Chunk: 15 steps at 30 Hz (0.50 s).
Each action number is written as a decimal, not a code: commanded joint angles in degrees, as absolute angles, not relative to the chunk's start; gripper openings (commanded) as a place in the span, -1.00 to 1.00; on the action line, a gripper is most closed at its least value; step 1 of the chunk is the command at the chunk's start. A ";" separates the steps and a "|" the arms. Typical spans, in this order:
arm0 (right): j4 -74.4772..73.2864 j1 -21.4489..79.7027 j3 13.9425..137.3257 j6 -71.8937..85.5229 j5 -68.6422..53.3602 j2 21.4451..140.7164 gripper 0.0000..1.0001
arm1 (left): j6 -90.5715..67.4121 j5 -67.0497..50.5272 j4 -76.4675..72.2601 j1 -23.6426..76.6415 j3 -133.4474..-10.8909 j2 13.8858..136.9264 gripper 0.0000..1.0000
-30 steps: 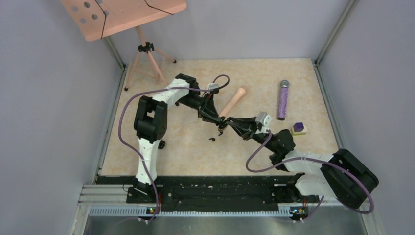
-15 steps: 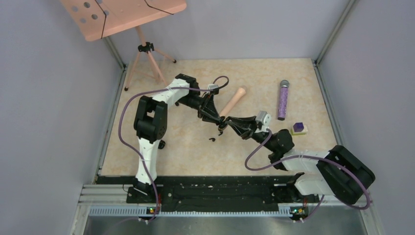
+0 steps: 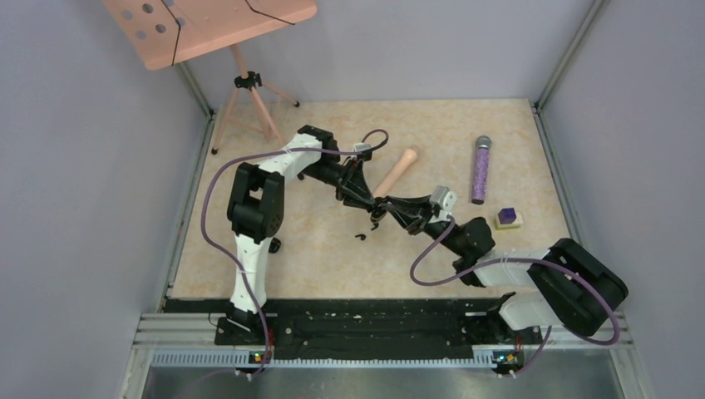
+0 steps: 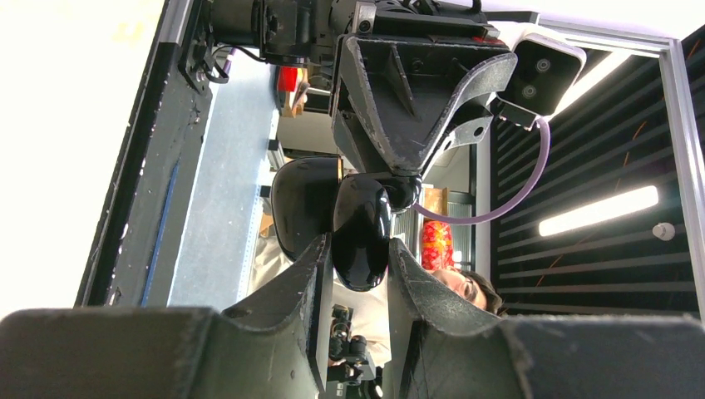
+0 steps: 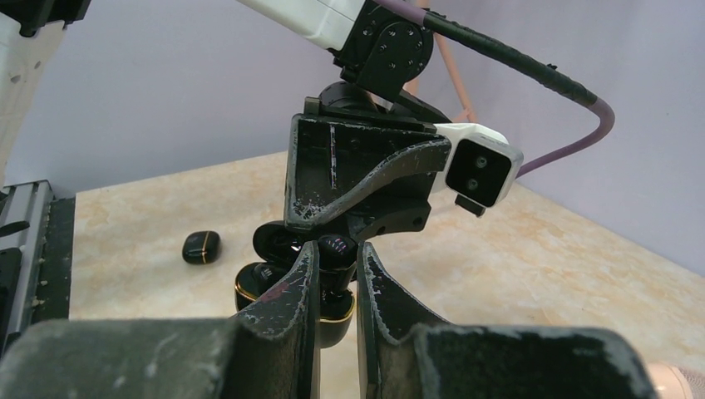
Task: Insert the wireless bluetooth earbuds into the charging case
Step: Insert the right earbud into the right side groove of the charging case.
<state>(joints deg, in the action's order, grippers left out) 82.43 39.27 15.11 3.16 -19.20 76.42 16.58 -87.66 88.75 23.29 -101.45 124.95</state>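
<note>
Charging case [image 4: 362,237] stayed pinched in our left gripper [image 4: 357,253] while our right gripper [image 5: 337,256], nearly closed on an earbud, had edged closer for insertion; one earbud [image 5: 201,247] lay loose on the table [image 5: 540,249] nearby.

Glossy black charging case [image 4: 362,233], black earbud [image 5: 200,247], mottled beige table [image 3: 308,249], speckled purple wand [image 3: 480,170].
</note>
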 commanded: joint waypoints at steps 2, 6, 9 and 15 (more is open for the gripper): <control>87.20 39.65 16.22 3.14 -18.95 77.72 -1.00 | 16.54 -96.42 90.79 23.10 -102.30 121.12 -1.00; 87.63 39.64 15.68 3.20 -18.76 78.13 -1.00 | 16.48 -96.47 90.79 23.10 -102.31 121.06 -1.00; 87.60 39.65 15.28 3.15 -18.51 78.29 -1.00 | 16.52 -96.45 90.79 23.12 -102.42 121.08 -1.00; 88.86 39.65 15.03 3.12 -18.50 80.26 -1.00 | 16.50 -96.51 90.79 23.12 -102.52 121.01 -1.00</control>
<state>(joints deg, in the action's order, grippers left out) 84.88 39.27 15.05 3.18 -19.11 78.70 16.53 -87.64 88.71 23.29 -101.45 124.64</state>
